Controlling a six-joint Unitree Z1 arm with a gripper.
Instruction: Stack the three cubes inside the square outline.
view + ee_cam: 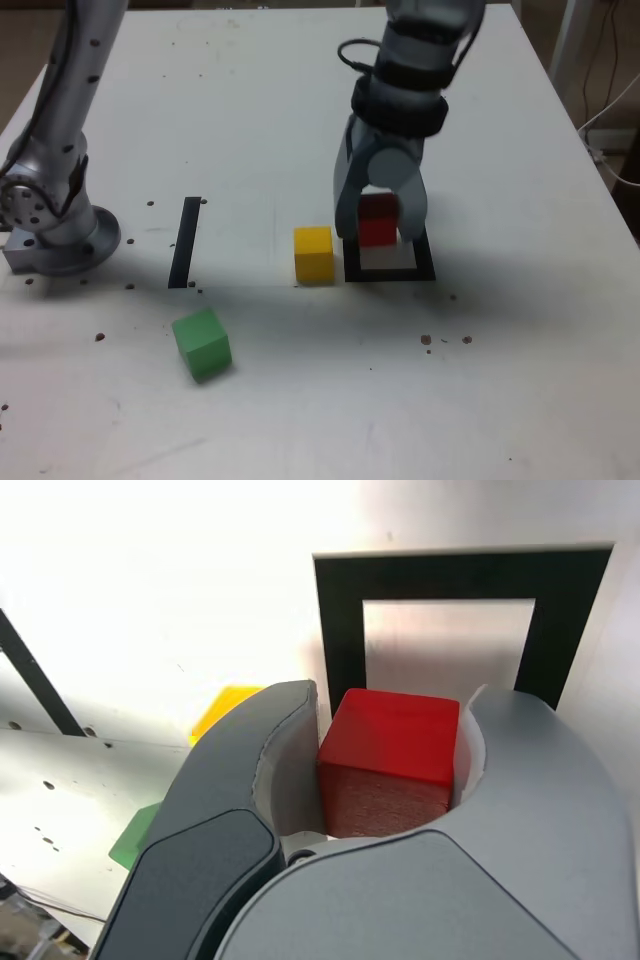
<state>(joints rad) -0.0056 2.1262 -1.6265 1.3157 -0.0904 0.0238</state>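
Gripper [381,222] was clamped on the red cube [378,220], both jaws flat against its sides, held a little above the white centre of the square outline [390,272] at centre right of the exterior view. Near to far in that view: green cube [202,344] at lower left and well apart; yellow cube [313,254] on the table [520,380] just beside the outline's left edge; black strip [185,242] further left. Risk, as judged: release from this height could let the red cube bounce or land on the tape, and a jaw opening sideways might nudge the yellow cube.
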